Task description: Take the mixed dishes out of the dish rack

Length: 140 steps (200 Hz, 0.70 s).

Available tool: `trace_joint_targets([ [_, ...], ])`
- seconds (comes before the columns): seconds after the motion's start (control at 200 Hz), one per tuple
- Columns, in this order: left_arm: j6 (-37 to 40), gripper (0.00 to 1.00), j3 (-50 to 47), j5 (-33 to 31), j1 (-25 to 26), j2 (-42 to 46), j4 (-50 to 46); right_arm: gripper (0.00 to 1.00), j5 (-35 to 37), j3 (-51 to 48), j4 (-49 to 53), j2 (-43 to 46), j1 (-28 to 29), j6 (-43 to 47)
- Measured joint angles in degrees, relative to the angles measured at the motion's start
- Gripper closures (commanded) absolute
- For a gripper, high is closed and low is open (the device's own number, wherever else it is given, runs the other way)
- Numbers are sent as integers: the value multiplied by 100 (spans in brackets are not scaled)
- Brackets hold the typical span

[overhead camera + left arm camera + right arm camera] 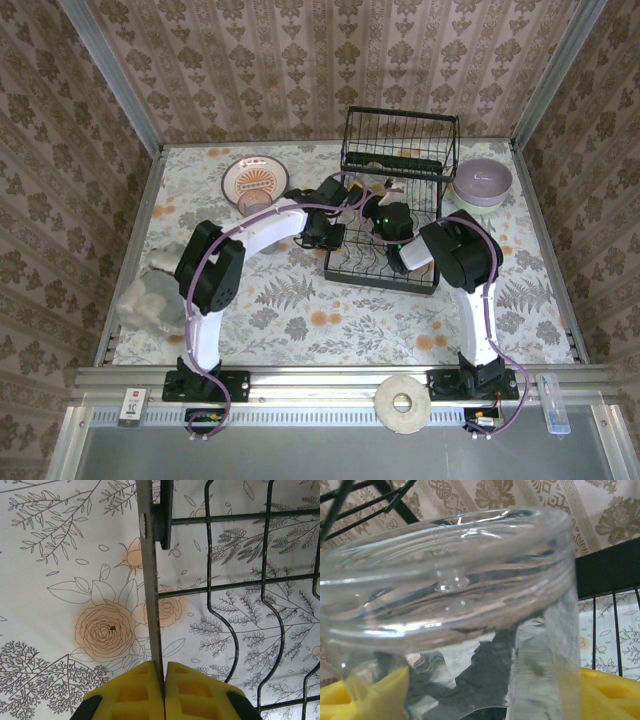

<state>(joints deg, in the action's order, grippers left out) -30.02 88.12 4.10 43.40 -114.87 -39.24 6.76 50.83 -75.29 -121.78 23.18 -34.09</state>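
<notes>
Your left pincer [164, 692] is clenched tight on a flat upright bar of the dish rack [148, 580]. Its yellow pads press the thin metal from both sides at the rack's left edge, above the floral tabletop [60, 580]. Your right pincer [485, 697] stands wide and grasps a clear glass tumbler [450, 580], which is held between its yellow fingers [610, 695] among the rack's black wires. The orange-patterned plate [255, 178] lies on the tabletop left of the rack. The lilac bowl [483, 180] sits just right of the rack.
</notes>
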Motion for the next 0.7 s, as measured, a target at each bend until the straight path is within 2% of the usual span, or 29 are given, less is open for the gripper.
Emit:
trace_joint_targets([
  [0.255,-4,100,-330,20,0,168,514,90,-125,-592,105,551,98,114],
  [0.475,39,77,-756,105,0,380,992,90,-122,-1224,133,1335,98,136],
  [0.7,262,43,-1346,258,120,691,1388,90,-127,-1862,525,2391,98,131],
])
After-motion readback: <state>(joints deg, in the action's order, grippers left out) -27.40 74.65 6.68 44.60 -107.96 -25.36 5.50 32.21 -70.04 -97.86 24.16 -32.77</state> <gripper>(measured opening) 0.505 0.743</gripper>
